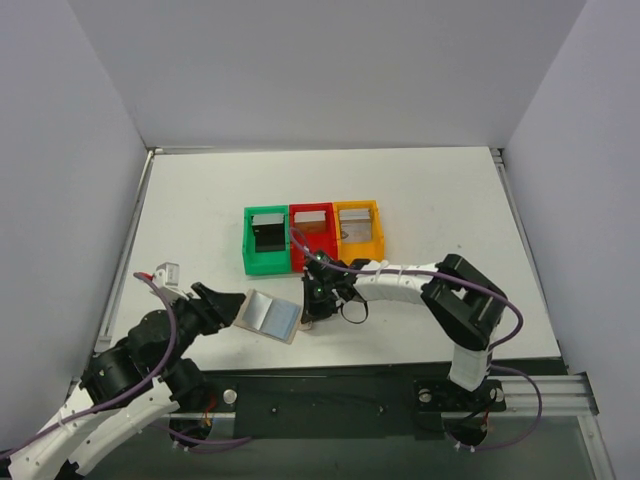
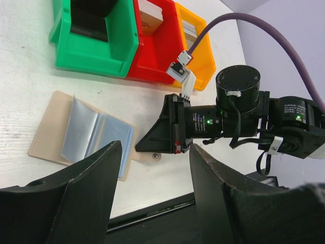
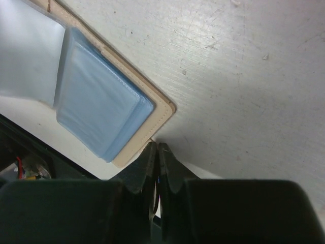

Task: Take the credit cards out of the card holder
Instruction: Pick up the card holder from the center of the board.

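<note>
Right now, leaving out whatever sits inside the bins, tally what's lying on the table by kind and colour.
Green bin: 1
Red bin: 1
Orange bin: 1
Tan card holder, lying open: 1
Total: 4

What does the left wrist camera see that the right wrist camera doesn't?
Only the left wrist view: the green bin, red bin and orange bin, most of the open holder, the right gripper from outside with its tip down by the holder's edge, and the wide-apart left fingers. Only the right wrist view: a close look at the right gripper's own fingers pressed together at the holder's corner. Both: the holder's blue panels and the white table.
</note>
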`<control>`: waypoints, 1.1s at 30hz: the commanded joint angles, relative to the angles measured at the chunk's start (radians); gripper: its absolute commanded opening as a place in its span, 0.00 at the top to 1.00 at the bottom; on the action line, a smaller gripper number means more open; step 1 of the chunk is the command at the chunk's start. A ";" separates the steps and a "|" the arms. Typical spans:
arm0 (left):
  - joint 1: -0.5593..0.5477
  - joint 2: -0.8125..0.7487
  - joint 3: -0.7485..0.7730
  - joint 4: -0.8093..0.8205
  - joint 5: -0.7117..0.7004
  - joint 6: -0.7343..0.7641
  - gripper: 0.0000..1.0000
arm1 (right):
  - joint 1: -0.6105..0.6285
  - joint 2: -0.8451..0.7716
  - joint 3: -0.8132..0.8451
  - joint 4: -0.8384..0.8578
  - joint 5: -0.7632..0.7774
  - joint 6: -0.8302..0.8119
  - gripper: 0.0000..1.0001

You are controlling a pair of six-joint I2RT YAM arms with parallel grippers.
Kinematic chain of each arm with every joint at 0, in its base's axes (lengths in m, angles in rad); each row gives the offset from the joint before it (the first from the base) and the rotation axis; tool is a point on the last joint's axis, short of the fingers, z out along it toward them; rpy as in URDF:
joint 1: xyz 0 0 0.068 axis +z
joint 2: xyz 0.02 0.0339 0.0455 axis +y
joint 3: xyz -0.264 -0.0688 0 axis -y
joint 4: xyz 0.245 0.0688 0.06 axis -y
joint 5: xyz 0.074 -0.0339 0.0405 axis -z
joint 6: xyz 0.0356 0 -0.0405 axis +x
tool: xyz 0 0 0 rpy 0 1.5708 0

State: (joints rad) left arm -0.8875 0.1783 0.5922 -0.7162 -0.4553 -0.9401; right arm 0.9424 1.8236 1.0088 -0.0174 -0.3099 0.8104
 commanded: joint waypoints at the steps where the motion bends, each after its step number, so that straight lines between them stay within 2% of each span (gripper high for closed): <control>1: 0.004 0.006 -0.002 0.012 0.017 -0.014 0.35 | 0.001 -0.065 -0.035 -0.033 0.009 -0.008 1.00; 5: 0.004 0.007 -0.008 0.015 0.021 -0.012 0.35 | -0.002 -0.188 -0.047 -0.099 0.031 -0.074 1.00; 11: 0.004 0.024 -0.035 0.084 0.073 0.010 0.35 | -0.004 -0.417 -0.010 -0.263 0.012 -0.266 1.00; 17: 0.004 0.020 -0.153 0.346 0.204 0.038 0.32 | -0.025 -0.542 0.094 -0.432 -0.024 -0.385 1.00; 23: 0.004 0.038 -0.256 0.738 0.357 0.023 0.27 | -0.062 -0.626 0.203 -0.513 -0.127 -0.408 1.00; 30: 0.004 0.096 -0.258 0.937 0.429 0.032 0.23 | -0.079 -0.665 0.390 -0.618 -0.253 -0.477 1.00; 33: 0.004 0.118 -0.261 1.018 0.455 0.032 0.23 | -0.091 -0.693 0.404 -0.632 -0.287 -0.513 1.00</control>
State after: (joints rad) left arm -0.8871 0.2729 0.3214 0.0818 -0.0689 -0.9222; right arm 0.8684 1.1797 1.3682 -0.5854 -0.4995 0.3614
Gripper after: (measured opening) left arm 0.773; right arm 0.005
